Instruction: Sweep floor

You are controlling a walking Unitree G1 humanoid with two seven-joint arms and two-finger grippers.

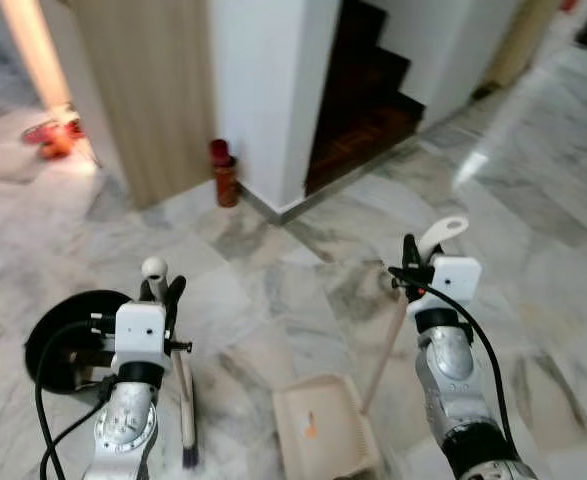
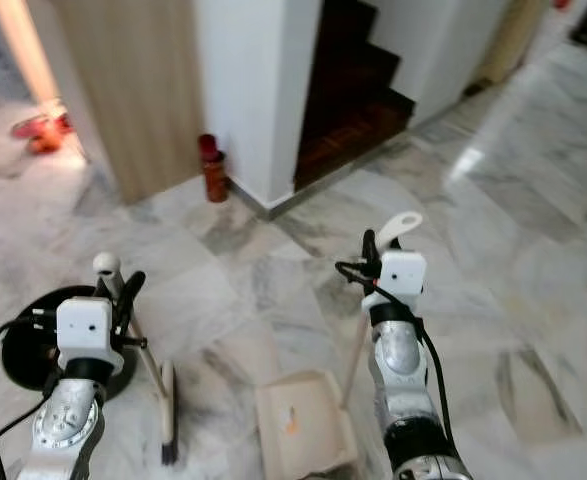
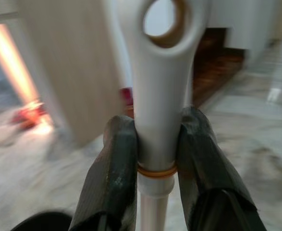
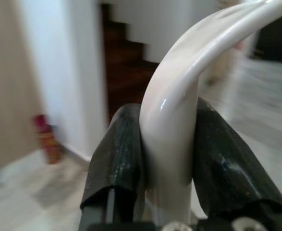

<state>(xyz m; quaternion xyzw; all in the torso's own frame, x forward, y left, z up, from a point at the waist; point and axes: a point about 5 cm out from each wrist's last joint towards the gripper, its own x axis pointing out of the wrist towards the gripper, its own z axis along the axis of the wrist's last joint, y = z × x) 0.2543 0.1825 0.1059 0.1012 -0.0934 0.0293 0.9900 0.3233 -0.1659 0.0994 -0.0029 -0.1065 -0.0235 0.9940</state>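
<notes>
My left gripper (image 1: pixel 164 289) is shut on the white handle of a small broom (image 1: pixel 184 400), just below the handle's top, which has a hanging hole (image 3: pixel 163 17). The broom's dark bristles (image 1: pixel 189 457) rest on the marble floor. My right gripper (image 1: pixel 411 263) is shut on the curved white top (image 4: pixel 179 86) of a long-handled dustpan. The beige dustpan (image 1: pixel 325 428) sits on the floor between my arms, with a small orange bit (image 1: pixel 311 428) inside it.
A black round bin (image 1: pixel 68 335) lies on the floor at my left. Ahead stand a wooden panel (image 1: pixel 148 90), a white wall corner (image 1: pixel 273 100) with a red canister (image 1: pixel 223 173) beside it, and dark wooden stairs (image 1: pixel 363 100). Red items (image 1: pixel 53 135) lie far left.
</notes>
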